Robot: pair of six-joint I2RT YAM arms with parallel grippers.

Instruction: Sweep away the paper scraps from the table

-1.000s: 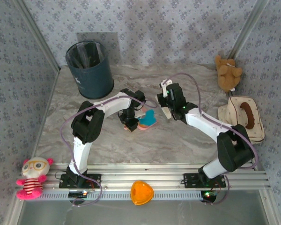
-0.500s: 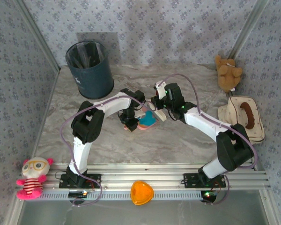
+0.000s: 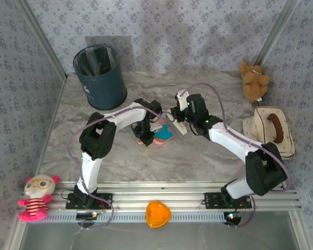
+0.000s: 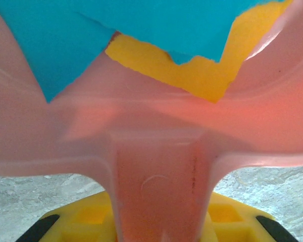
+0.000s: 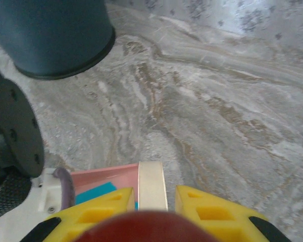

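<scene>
Since the small cyan and orange-yellow paper scraps [image 4: 192, 75] look featherlight and flimsy, sweeping suits them better than pinching. They lie in the pink plastic dustpan [image 4: 161, 166], mid grey marbled worktop [image 3: 198, 156]. The left fingers [image 4: 83, 222] clamp its handle; the right fingers [image 5: 116, 201] clasp a cream brush [image 5: 151, 184].

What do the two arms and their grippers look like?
The left arm and right arm: white tubular links, bulky black joints, a lavender cable looping along each. The left gripper and right gripper: yellow moulded fingers with recessed pockets, black trim.
</scene>
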